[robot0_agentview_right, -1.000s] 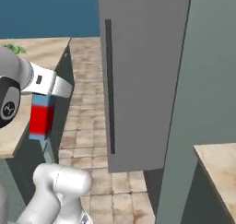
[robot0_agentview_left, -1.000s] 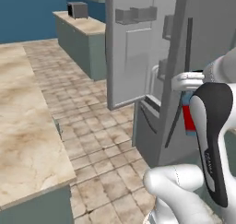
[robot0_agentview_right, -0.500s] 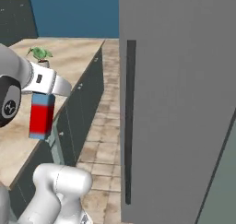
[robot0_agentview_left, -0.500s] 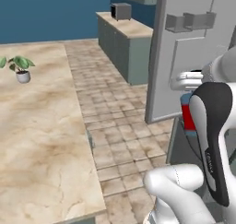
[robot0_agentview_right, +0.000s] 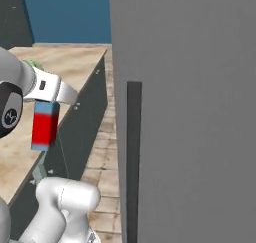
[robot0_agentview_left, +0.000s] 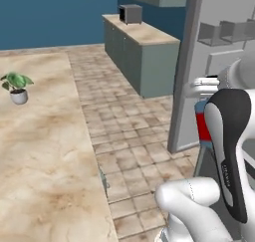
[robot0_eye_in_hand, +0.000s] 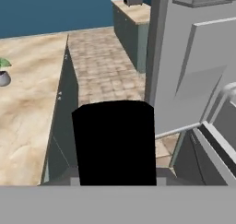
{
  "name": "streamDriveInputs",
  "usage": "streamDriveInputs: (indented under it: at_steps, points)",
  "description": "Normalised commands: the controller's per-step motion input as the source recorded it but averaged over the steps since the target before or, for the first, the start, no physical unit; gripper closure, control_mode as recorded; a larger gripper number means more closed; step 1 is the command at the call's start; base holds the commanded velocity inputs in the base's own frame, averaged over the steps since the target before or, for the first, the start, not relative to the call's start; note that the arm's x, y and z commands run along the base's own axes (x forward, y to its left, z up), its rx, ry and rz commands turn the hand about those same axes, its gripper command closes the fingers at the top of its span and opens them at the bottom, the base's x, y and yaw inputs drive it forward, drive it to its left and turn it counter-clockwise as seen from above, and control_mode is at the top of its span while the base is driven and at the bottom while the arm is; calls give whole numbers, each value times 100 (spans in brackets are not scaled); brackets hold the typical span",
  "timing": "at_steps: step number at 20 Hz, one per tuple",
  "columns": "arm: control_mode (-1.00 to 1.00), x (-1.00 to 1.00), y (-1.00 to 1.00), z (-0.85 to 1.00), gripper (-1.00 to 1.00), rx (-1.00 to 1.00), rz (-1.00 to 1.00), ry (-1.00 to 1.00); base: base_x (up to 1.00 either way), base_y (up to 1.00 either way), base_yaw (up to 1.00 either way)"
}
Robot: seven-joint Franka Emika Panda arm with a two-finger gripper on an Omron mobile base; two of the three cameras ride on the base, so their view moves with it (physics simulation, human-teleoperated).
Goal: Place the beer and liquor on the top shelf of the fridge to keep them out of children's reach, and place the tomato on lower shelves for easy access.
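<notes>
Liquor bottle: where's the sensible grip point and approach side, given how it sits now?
The liquor already hangs upright under the gripper, which holds it at the top, around the black cap end. That suits its shape: the square blue-and-red body is wide, the cap end narrow. Coming from above, jaws closing across the cap or neck, looks best.

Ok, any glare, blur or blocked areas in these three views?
No glare in any view, only flat rendered light. Left base view: soft, the arm hides most of the liquor. Right base view: the grey fridge door blocks half the frame. Hand view: the bottle's black cap blocks the lower centre.
</notes>
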Motion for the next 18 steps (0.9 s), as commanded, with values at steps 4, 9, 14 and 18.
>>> streamDriveInputs:
  at_steps: [4,9,14,18]
  points:
    - [100,0,0,0,100,0,0,0,63,14,-14]
    - [100,0,0,0,100,0,0,0,17,1,-24]
    - [100,0,0,0,100,0,0,0,0,0,-34]
    - [100,0,0,0,100,0,0,0,15,13,-42]
